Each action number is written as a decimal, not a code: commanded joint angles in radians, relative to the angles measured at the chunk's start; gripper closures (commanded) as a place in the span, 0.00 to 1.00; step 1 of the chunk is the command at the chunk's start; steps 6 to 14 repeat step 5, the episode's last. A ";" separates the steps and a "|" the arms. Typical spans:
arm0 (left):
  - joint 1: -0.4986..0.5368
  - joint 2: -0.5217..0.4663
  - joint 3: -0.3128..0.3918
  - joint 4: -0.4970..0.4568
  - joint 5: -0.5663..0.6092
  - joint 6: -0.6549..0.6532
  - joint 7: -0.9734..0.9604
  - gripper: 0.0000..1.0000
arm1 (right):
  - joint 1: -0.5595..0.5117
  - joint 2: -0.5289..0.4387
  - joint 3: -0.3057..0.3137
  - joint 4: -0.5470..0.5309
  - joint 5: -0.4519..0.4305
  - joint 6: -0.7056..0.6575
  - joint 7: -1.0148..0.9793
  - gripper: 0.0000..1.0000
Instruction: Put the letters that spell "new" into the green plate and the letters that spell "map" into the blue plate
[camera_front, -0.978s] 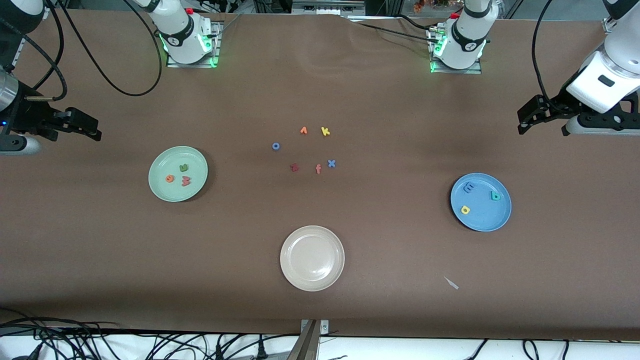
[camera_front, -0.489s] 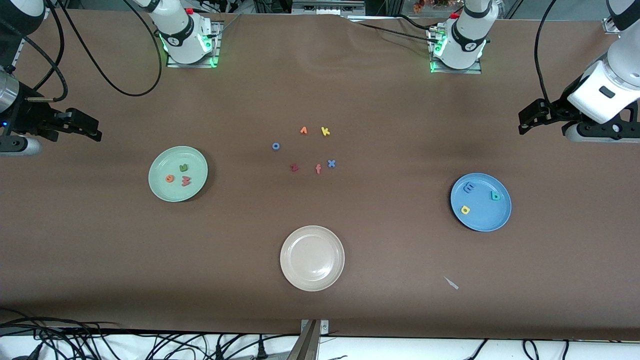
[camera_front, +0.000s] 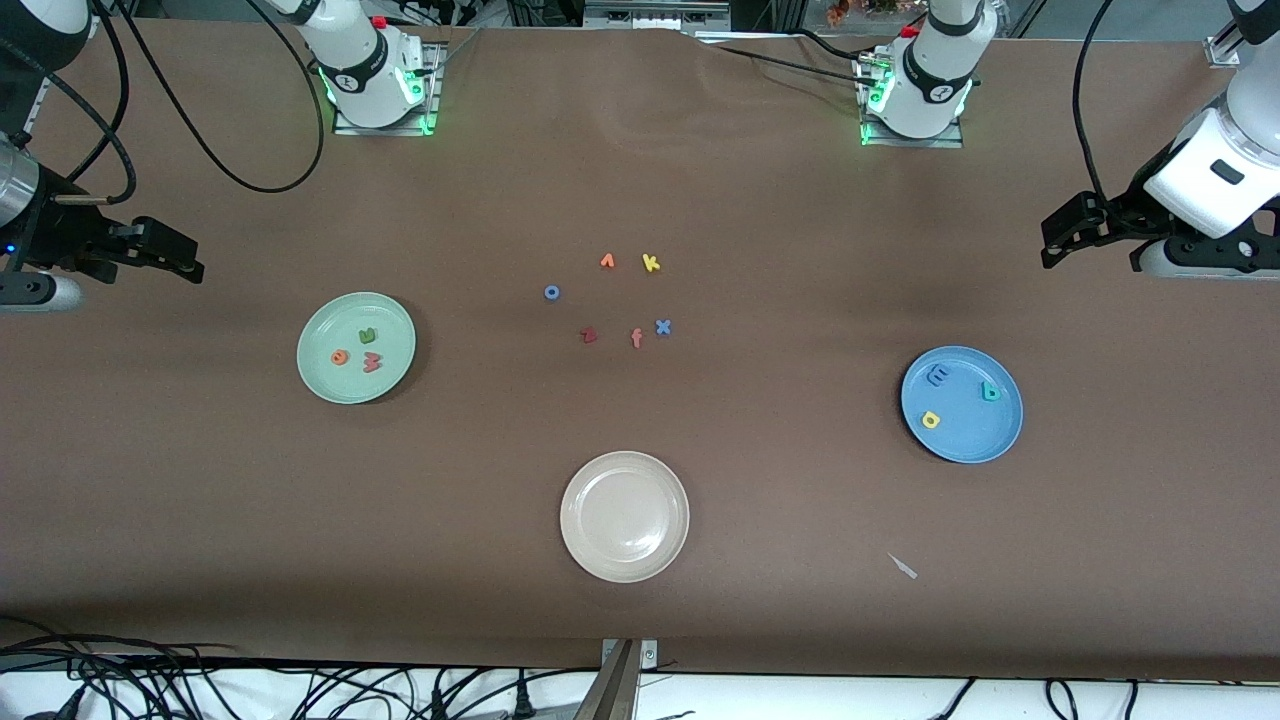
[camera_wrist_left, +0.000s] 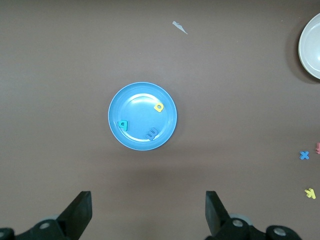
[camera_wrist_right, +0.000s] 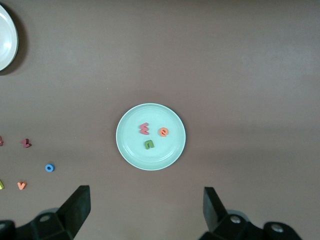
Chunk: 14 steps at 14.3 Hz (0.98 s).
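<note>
Left gripper (camera_front: 1062, 243) hangs, open; right gripper (camera_front: 172, 258) waits, open.

Plates and letters on the surface
"new" letters (camera_front: 361, 350) lie in the plate (camera_front: 325, 378) toward the right arm's end; "map" letters (camera_front: 952, 395) in the plate (camera_front: 965, 445) toward the left arm's end

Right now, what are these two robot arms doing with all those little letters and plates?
They are sorting foam letters into plates, and nothing is being handled. The green plate holds the n, e and w; the blue plate holds the m, a and p. Six spare letters lie mid-table, and the beige plate holds nothing. The left gripper and the right gripper hang open and empty above the table's two ends.
</note>
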 joint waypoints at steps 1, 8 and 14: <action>0.000 0.020 0.003 0.037 -0.028 -0.032 0.014 0.00 | 0.004 0.009 -0.001 0.021 -0.011 -0.004 -0.005 0.00; 0.003 0.022 0.004 0.039 -0.030 -0.032 0.017 0.00 | 0.004 0.009 0.000 0.019 -0.010 -0.004 -0.005 0.00; 0.003 0.022 0.004 0.039 -0.030 -0.032 0.017 0.00 | 0.004 0.009 0.000 0.019 -0.010 -0.004 -0.005 0.00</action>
